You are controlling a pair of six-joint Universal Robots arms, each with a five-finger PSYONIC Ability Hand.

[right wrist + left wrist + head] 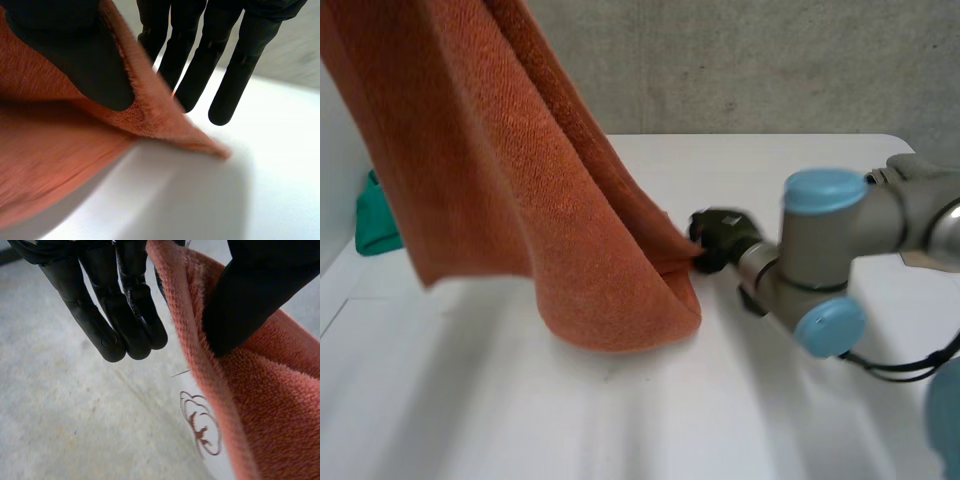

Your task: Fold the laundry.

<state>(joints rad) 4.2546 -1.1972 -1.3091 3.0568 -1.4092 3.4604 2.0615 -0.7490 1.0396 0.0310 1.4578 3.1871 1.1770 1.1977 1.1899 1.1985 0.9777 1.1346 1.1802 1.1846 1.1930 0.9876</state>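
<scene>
An orange towel (520, 200) hangs from high at the left, and its lower fold hangs just above the white table (770, 400). In the left wrist view my left hand (125, 315) pinches the towel's (280, 405) upper edge between thumb and fingers. A white label with a brown emblem (200, 425) shows just below that edge. My right hand (720, 238) reaches in low from the right. It pinches the towel's lower corner just above the table. In its own wrist view the thumb (75, 55) presses on the towel (50, 150), with the fingers (200, 60) straight behind the corner.
A green cloth (375, 215) lies at the table's far left edge. A grey concrete wall (770, 60) stands behind the table. My right arm (840, 240) stretches across the table's right half.
</scene>
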